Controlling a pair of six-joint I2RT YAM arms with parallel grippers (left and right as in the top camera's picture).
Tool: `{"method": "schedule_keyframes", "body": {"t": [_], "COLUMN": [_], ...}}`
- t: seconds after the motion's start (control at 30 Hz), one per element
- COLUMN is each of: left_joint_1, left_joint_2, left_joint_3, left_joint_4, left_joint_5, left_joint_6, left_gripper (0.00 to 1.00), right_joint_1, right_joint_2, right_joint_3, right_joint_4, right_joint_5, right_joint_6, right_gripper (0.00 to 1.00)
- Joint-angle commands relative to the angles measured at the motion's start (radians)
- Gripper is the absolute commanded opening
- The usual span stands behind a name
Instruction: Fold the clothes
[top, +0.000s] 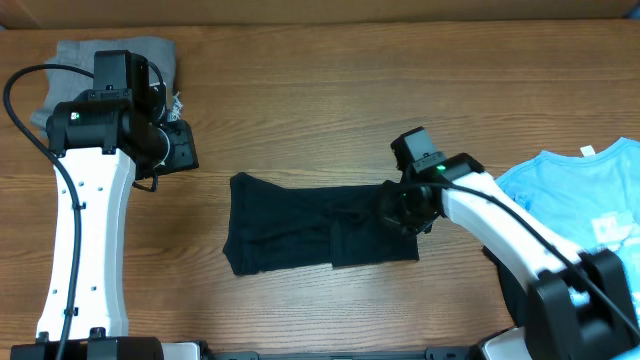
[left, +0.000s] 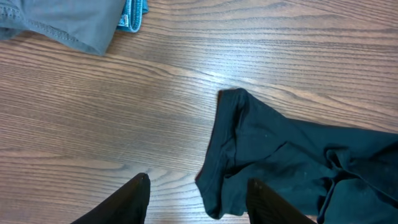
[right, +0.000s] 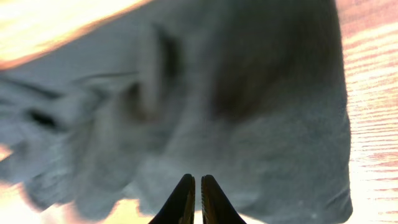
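Wood-grain table (top: 320, 120) carries black T-shirt (top: 300, 235), seemingly half folded.

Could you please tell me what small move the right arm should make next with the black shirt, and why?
Probably lift the right claw slightly and carry it left. It is shut at the right end of the black T-shirt, seemingly holding nothing, and the shirt lies flat, only partly folded.

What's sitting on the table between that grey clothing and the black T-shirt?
Nothing: the left wrist view shows only bare wooden table between the grey garment and the black T-shirt.
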Motion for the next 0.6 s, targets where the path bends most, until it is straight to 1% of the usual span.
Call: {"method": "schedule_keyframes", "body": {"t": [0.0,0.07,0.13,0.23,0.33,0.43,0.5,0.57], "left_joint_1": [0.003,0.003,0.003,0.003,0.003,0.003,0.003,0.003], "left_joint_2": [-0.007,-0.007,-0.007,-0.007,-0.007,-0.007,-0.007,-0.007], "left_joint_3": [0.012,0.012,0.012,0.003,-0.033,-0.101,-0.162,-0.245], "left_joint_4": [0.003,0.003,0.0,-0.019,-0.027,-0.008,0.026,0.087], "left_joint_5": [0.01,0.008,0.007,0.008,0.01,0.021,0.073,0.173], "left_joint_6": [0.023,0.023,0.024,0.024,0.023,0.023,0.023,0.023], "left_gripper": [0.53,0.55,0.56,0.61,0.65,0.66,0.67,0.69], "right_joint_1": [0.008,0.009,0.008,0.008,0.004,0.003,0.003,-0.002], "right_joint_2": [0.115,0.149,0.153,0.127,0.094,0.057,0.036,0.023], "right_joint_3": [0.012,0.012,0.013,0.024,0.034,0.034,0.034,0.035], "right_joint_4": [0.072,0.2,0.344,0.416,0.41,0.37,0.315,0.232], "right_joint_5": [-0.08,-0.219,-0.312,-0.316,-0.313,-0.278,-0.235,-0.191], "right_joint_6": [0.039,-0.039,-0.087,-0.089,-0.136,-0.137,-0.127,-0.101], "right_gripper": [0.05,0.04,0.04,0.04,0.04,0.05,0.05,0.05]}}
